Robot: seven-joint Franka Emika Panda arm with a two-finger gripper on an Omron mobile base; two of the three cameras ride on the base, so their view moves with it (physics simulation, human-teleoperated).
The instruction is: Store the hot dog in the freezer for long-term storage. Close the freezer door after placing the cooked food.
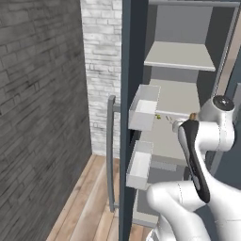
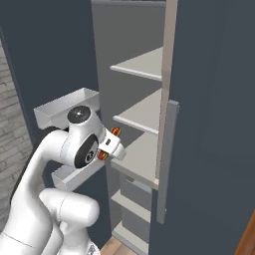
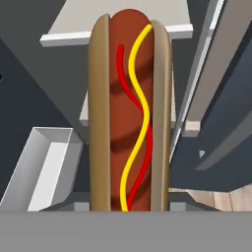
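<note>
Gripper (image 2: 110, 143) is clamped on the hot dog (image 3: 130, 110): in the hand view the bun runs lengthwise straight out from the hand, sausage with red and yellow zigzags facing the camera, its near end dropping behind the bottom of the frame, so the finger tips themselves can't be made out. In the right base view an orange end of the hot dog (image 2: 115, 131) pokes out past the white hand, just at the front edge of the freezer (image 2: 144, 119) middle shelf (image 2: 142, 112); the other end shows as a small orange bit just below the hand. In the left base view a bit of bun (image 1: 192, 116) peeks over the wrist, in front of the same shelf level. Freezer door (image 1: 126, 117) stands wide open to the left of the compartment, seen nearly edge-on, grey bar handle (image 1: 111, 153) on its outer side, two white bins (image 1: 143, 107) on its inner face, one above the other. Hot dog sits between the upper door bin and the shelves, not resting on any shelf. The second door (image 2: 214, 124) to the right of the compartment is shut, with its own bar handle (image 2: 167, 159). Brick wall (image 1: 101, 70) behind the open door.
</note>
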